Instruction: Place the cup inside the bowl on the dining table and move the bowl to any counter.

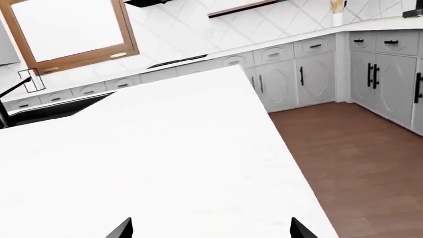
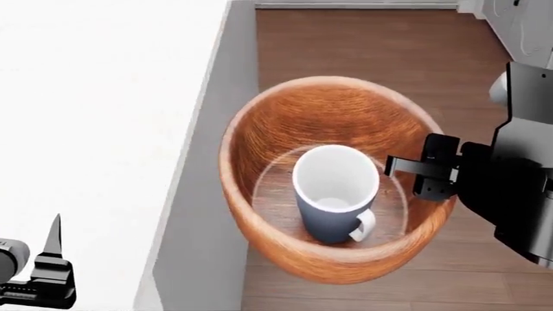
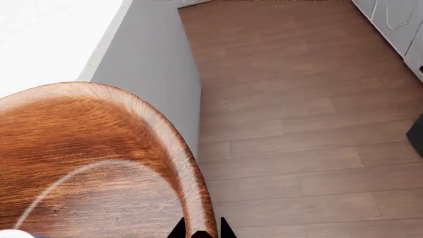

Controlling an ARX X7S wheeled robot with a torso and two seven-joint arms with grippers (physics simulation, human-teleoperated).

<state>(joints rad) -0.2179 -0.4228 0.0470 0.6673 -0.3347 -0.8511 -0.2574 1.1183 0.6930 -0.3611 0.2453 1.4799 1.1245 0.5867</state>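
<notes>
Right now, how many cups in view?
1. The cup stands upright inside the bowl, which the right gripper holds by its rim over the floor, beside the counter. Nothing suggests others, though cupboards are closed.

Right end effector (image 2: 415, 170) clamped, left (image 1: 210, 229) spread.

1. Reddish-brown wooden bowl (image 2: 259, 129) with fine ringed grain.
2. Slate blue-grey cup (image 2: 333, 217), white inside, white handle.
3. Plain bright white counter (image 2: 87, 116).
4. Brown plank floor (image 2: 363, 39).
5. Black right pincer (image 2: 402, 167).
</notes>
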